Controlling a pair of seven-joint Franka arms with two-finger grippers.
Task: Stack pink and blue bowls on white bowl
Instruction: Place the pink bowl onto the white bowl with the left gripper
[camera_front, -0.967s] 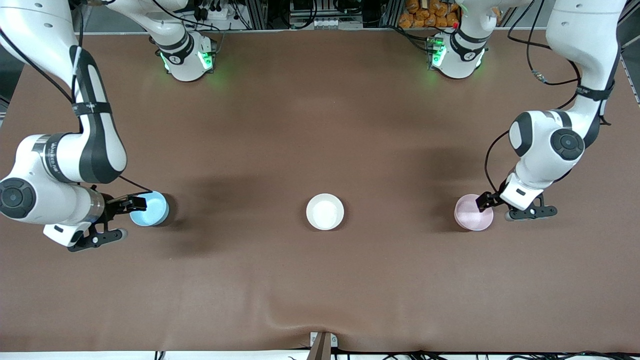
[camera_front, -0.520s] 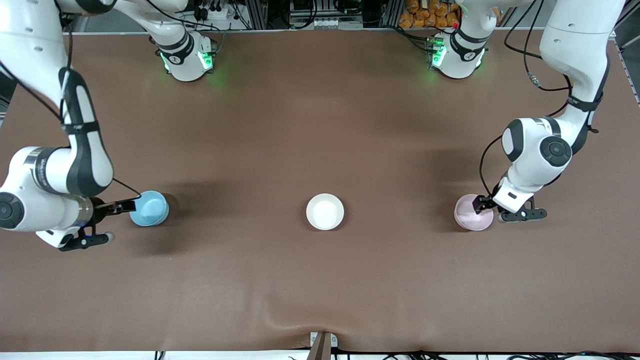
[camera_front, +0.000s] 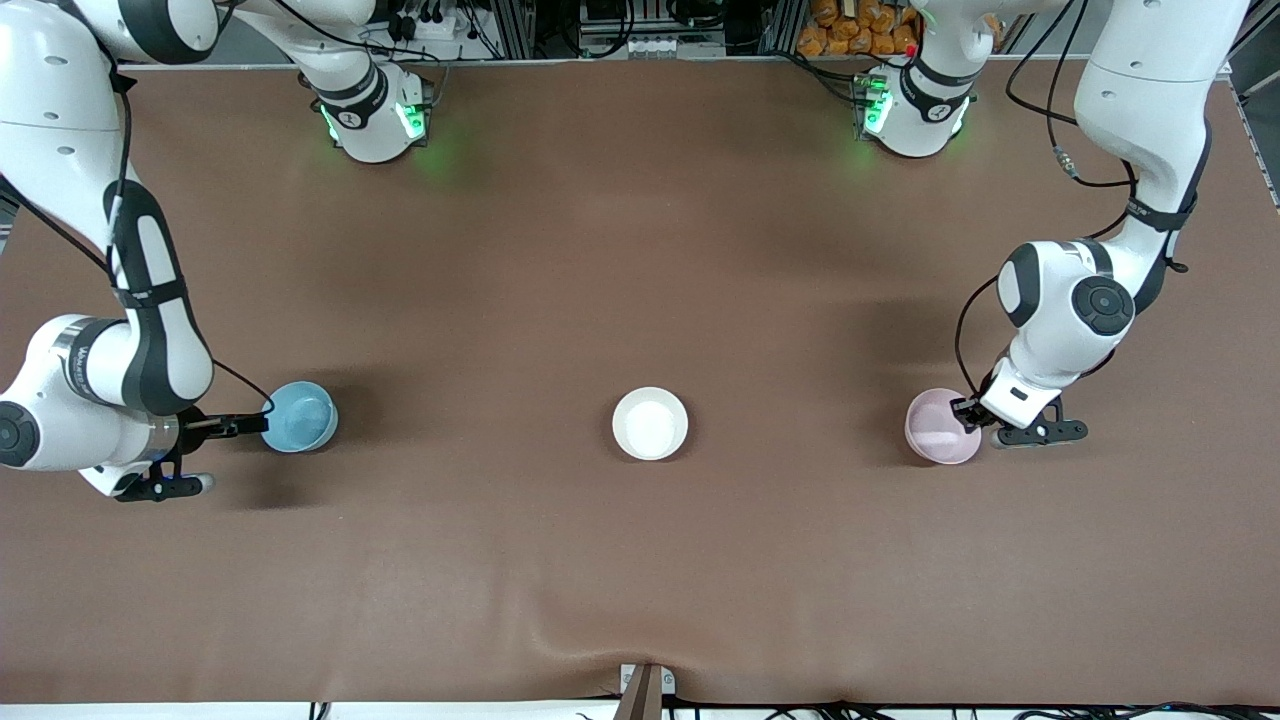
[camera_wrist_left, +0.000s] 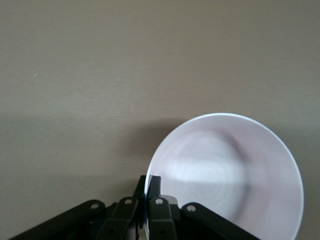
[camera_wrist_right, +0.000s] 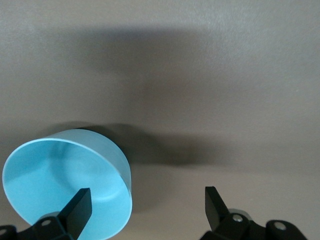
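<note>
The light blue bowl (camera_front: 299, 417) stands upright on the table toward the right arm's end. My right gripper (camera_front: 258, 422) is open at its rim. In the right wrist view the right gripper (camera_wrist_right: 147, 207) straddles the wall of the blue bowl (camera_wrist_right: 60, 185), one finger (camera_wrist_right: 80, 210) inside and one outside. The pale pink bowl (camera_front: 940, 427) stands toward the left arm's end. My left gripper (camera_front: 966, 411) is shut on its rim, and the left wrist view shows the left gripper (camera_wrist_left: 147, 186) pinching the pink bowl (camera_wrist_left: 225, 180). The white bowl (camera_front: 650, 423) stands between them, empty.
The brown table mat (camera_front: 640, 250) is bare around the three bowls, which stand in one row. Both arm bases (camera_front: 370, 110) stand along the table's edge farthest from the front camera. A small bracket (camera_front: 645, 685) sits at the edge nearest to it.
The right gripper has come down to the blue bowl's rim. The left gripper has settled lower at the pink bowl's rim, and the pink bowl has shifted slightly toward the white bowl.
</note>
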